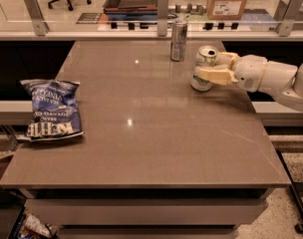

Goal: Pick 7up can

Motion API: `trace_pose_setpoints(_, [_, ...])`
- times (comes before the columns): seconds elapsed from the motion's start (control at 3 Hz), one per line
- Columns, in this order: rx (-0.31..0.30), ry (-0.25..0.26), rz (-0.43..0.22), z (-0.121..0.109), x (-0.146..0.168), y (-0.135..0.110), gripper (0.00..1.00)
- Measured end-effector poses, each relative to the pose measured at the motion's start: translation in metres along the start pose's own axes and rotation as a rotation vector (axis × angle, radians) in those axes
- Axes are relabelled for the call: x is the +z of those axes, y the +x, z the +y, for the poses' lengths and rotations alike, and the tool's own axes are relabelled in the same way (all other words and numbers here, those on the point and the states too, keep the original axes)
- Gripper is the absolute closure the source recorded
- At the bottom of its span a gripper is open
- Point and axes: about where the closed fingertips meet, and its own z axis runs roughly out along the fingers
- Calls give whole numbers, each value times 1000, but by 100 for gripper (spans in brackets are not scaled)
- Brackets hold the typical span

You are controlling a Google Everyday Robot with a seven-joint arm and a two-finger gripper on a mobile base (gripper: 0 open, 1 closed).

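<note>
The short white-and-green 7up can [203, 84] with a silver top stands upright near the far right edge of the brown surface [141, 148]. The cream gripper [209, 67] reaches in from the right, with its fingers [215, 75] clamped on the can's sides. A taller slim silver can [179, 40] stands near it.

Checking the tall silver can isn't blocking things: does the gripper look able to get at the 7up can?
Likely yes: the gripper is shut around the 7up can; the silver can stands apart, farther back.
</note>
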Motion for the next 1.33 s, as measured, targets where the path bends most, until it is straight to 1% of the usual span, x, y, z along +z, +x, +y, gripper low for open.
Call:
trace_pose_setpoints(0.33, [-20,0,-26,-7,1,-15,100])
trace_pose_setpoints(0.67, [-44,1,-42,-13,-4,-38,100])
trace_pose_setpoints(1.33, [-25,34,7,-24,-19,-73,100])
